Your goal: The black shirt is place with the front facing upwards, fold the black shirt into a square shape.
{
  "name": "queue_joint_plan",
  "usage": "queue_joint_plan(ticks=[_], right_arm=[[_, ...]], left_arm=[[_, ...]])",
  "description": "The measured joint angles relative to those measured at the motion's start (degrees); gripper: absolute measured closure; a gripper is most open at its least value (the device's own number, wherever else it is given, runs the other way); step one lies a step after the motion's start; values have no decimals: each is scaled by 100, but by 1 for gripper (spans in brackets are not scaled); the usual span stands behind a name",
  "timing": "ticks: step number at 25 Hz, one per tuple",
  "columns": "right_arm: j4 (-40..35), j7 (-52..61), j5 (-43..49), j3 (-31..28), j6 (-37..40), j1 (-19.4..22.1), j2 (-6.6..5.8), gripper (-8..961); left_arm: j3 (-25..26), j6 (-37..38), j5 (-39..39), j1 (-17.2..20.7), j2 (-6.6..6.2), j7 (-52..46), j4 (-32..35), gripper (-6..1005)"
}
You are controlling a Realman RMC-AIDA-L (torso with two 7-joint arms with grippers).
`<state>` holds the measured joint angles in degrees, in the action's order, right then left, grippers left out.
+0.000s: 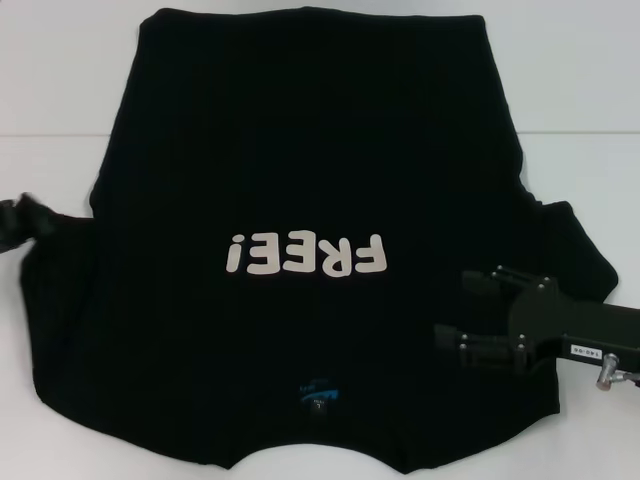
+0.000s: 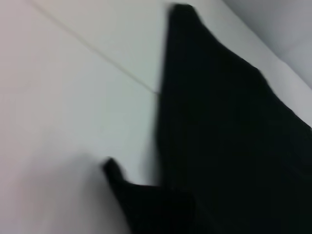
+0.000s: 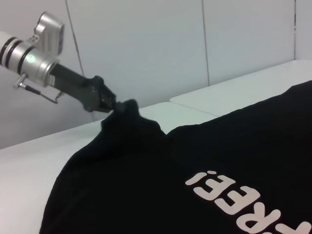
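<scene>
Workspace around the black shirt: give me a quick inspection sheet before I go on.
Surface: white table with a seam line across it; bare wherever the cloth does not cover it.
Job's things: black shirt spread front up, "FREE!" lettering showing, neck label toward the robot; no fold made yet.
Clutter: nothing seen.
Grippers: left gripper at the shirt's left sleeve, shut on the cloth and lifting it into a peak. Right gripper over the shirt's right side near the sleeve, fingers open, holding nothing.
Cables: a thin one loops loose from the left arm's wrist fitting.
Surroundings: plain pale wall panels behind the table.
</scene>
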<state>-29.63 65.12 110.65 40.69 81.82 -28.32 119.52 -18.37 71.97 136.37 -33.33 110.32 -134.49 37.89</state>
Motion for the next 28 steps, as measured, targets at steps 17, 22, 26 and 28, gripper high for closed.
queue_joint_plan(ticks=[17,22,26,28], right_arm=[[10,-15,0,-13,12,40,18,13],[-40,289,-54,-156,19,79,9,12],[-388,1748,-35,-409,6,71,-105,12],[-641,2882,106,-439,-41,25,-279,12]], left_arm=[[-738,734,-993,-393,503,568,-28,857],[-575,1570,-2307,100,391,2103,-467,658],[-671,2160,-2366,346,456,3555,-493,549],[-816,2332,-2349,472,548,4380,-485,499]])
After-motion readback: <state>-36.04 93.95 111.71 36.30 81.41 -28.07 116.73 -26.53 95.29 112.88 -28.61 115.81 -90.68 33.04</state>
